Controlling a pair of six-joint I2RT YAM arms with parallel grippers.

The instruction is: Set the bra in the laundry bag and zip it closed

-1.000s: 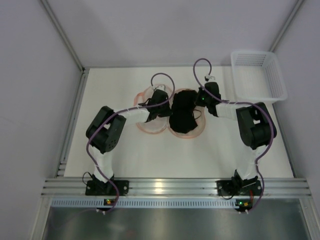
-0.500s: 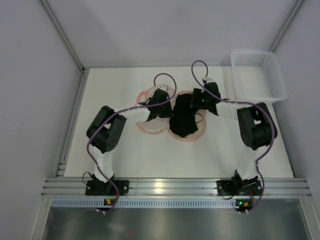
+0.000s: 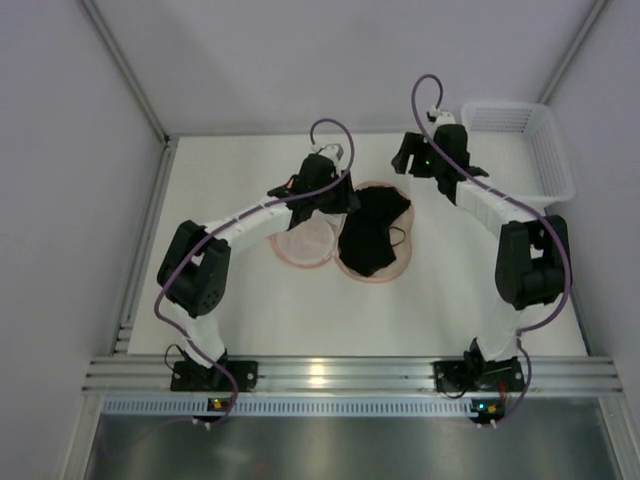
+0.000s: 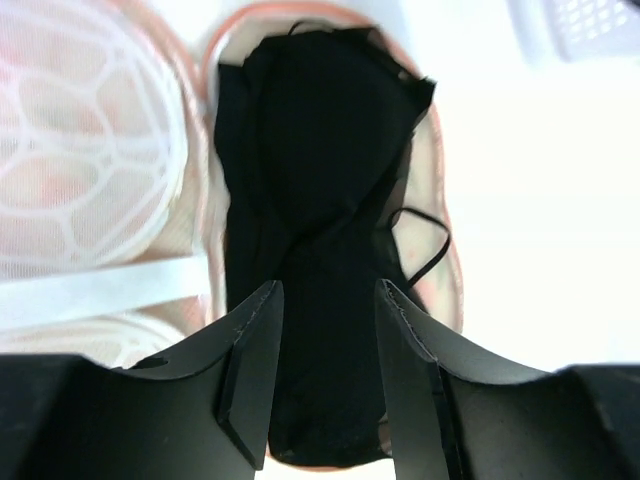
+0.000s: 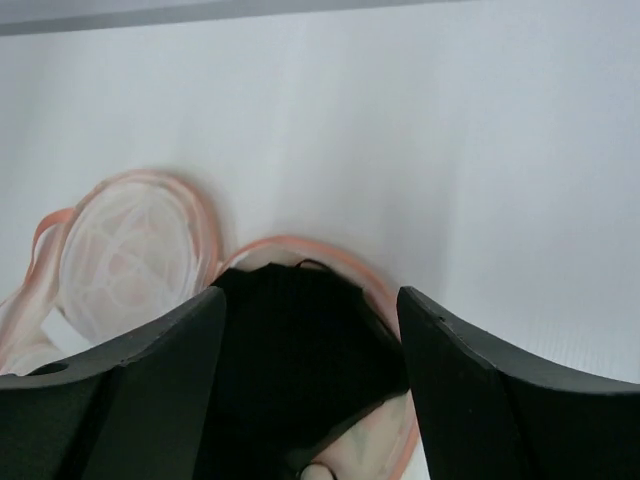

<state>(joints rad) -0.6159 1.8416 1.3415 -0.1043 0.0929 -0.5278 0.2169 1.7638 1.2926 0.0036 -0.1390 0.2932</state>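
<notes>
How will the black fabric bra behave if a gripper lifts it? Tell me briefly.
Probably floppy: the black fabric bra lies crumpled, sagging into one open half of the pink-rimmed soft laundry bag. Likely light, so it should drape from one pinch. Its thin strap loops loose and might snag.

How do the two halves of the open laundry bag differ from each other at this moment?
The left half is empty, while the right half holds the black bra. The left half shows its white ribs and pale mesh; the right half's inside is almost all covered, with only a pale edge visible. Both are round with a pink rim and lie open, side by side.
</notes>
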